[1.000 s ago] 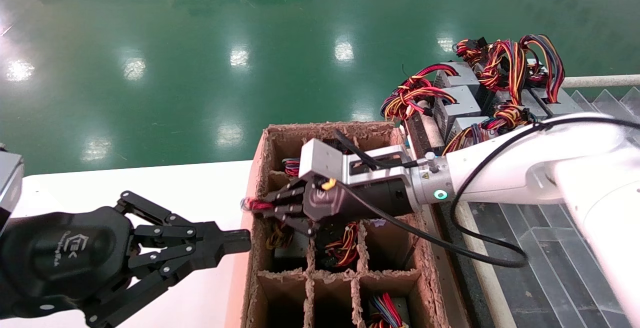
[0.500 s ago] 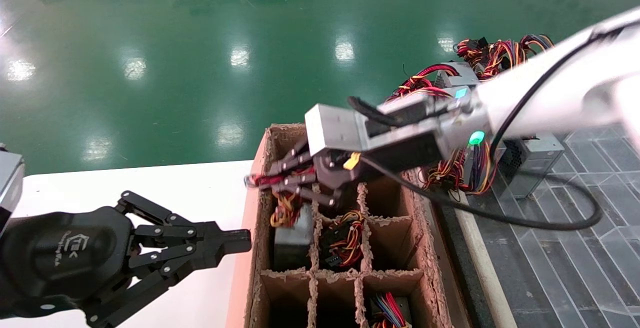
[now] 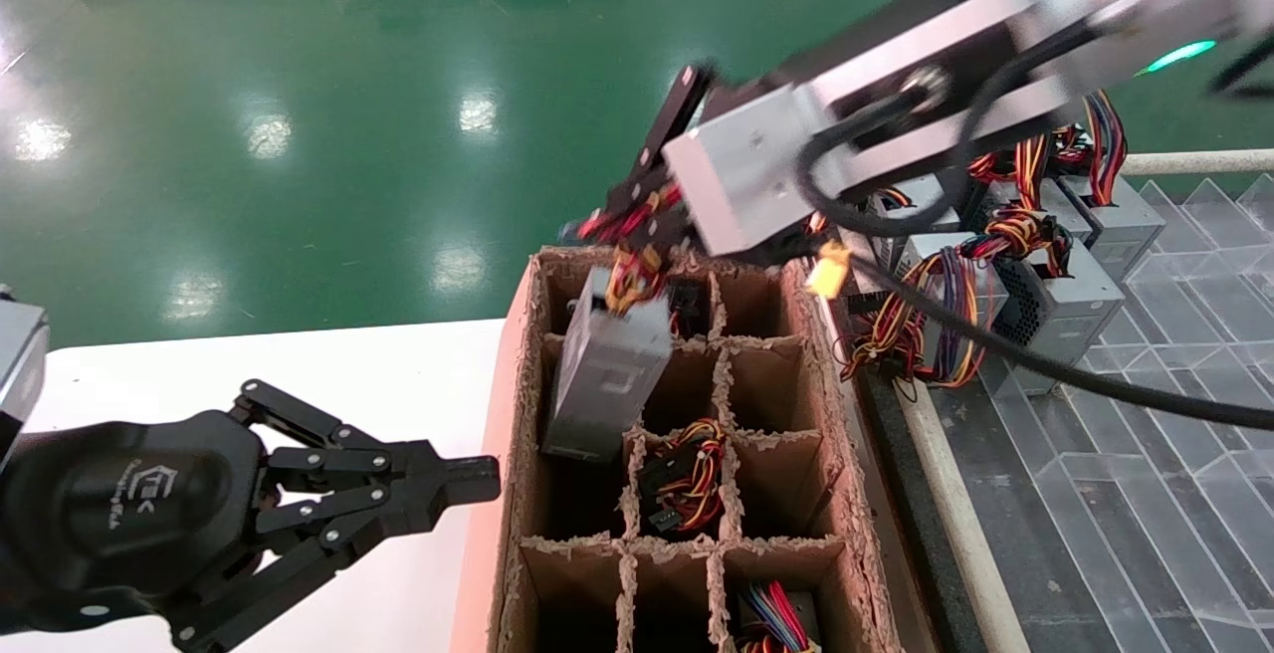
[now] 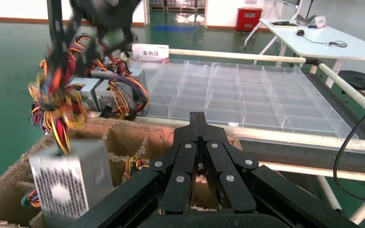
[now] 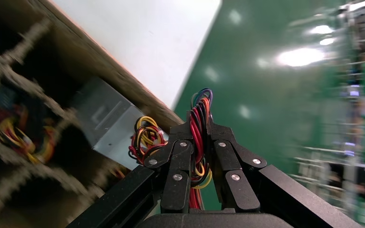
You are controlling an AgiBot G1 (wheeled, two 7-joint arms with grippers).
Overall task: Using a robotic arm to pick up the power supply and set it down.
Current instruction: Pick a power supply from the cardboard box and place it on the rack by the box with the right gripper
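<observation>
The power supply hangs tilted over the far-left compartments of the cardboard box, its lower end dipping just below the top of the dividers and its upper end above the box's rim. It is a silver-grey metal box with a rectangular stamped outline on the face turned to the head camera; the left wrist view shows its perforated end with a round fan opening. It dangles by its wire bundle of red, yellow and black leads. The right gripper is clamped on that bundle, above the far edge of the box; in the right wrist view the wires run up between the closed fingers and the metal body hangs beyond them, not touched by the fingers.

Other compartments hold more wire bundles: at the far edge, in the middle and at the near edge. To the right of the box, several more power supplies with coloured wires sit on a clear divided tray.

The left gripper is parked over the white table, just beside the box's left wall, its fingers pressed together. Its black body carries a white logo that is too small to read. In the left wrist view a white sign with Chinese characters stands behind the tray.
</observation>
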